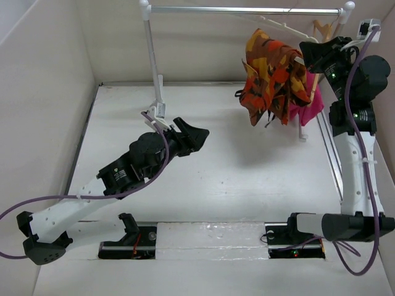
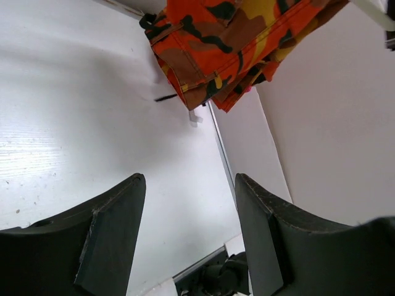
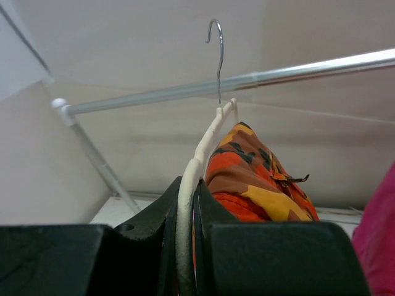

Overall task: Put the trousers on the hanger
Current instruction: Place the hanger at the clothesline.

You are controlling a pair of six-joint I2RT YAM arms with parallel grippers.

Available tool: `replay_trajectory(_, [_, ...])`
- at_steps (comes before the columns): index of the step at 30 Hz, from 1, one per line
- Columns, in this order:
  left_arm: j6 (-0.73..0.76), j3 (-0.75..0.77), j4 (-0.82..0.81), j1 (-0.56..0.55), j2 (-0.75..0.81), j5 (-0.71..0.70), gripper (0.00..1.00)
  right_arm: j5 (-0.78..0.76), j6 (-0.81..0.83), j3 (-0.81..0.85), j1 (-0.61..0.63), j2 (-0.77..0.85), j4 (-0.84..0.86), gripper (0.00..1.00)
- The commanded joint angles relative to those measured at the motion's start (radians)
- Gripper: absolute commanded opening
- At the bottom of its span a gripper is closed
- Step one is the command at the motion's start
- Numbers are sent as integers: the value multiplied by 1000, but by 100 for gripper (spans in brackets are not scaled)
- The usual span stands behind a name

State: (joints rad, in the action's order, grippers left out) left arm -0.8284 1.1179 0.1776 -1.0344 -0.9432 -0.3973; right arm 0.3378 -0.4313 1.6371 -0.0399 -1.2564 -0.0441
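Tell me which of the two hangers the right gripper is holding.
The pale cream hanger carrying the camouflage trousers; the right gripper pinches its arm. The tan wooden hanger is not gripped.

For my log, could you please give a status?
Left gripper open, empty. Right gripper shut on hanger. Trousers draped over hanger. Pink garment beside them.

The orange camouflage cloth trousers (image 1: pixel 274 77) are hanging over the thin cream triangular hanger (image 3: pixel 203 145) at far right, above the white bench (image 1: pixel 216 154). My right end effector (image 3: pixel 187 188) is clamping that hanger beside them; my left end effector (image 2: pixel 189 179) is hovering well apart, mid-bench.
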Motion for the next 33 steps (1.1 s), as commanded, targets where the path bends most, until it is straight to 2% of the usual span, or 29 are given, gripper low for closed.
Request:
replay_trajectory(1, [-11, -9, -1, 0, 43, -12, 55, -40, -10, 69, -50, -15, 234, 0])
replay_trajectory(11, [-15, -12, 36, 0, 46, -12, 55, -106, -72, 21, -104, -72, 366, 0])
replay_trajectory(16, [-9, -38, 34, 0, 20, -11, 58, -155, -18, -2, -80, -75, 293, 0])
replay_trajectory(20, [-8, -64, 40, 0, 1, -12, 61, -197, -3, -185, -71, -26, 282, 0])
replay_trajectory(24, [-3, -67, 49, 0, -14, -6, 63, -177, 15, -250, -81, -12, 244, 0])
replay_trajectory(26, [-3, -73, 51, 0, -23, -2, 67, -164, 23, -257, -92, -3, 228, 27])
replay_trajectory(29, [-8, -72, 54, 0, -34, 0, 76, -115, 49, -215, -101, -3, 133, 57])
replay_trajectory(31, [-11, -64, 68, 0, -45, -11, 83, -112, 78, -168, -101, 2, 14, 62])
replay_trajectory(33, [-8, -41, 101, 0, -57, -29, 87, -108, 118, -142, -110, 14, -51, 100])
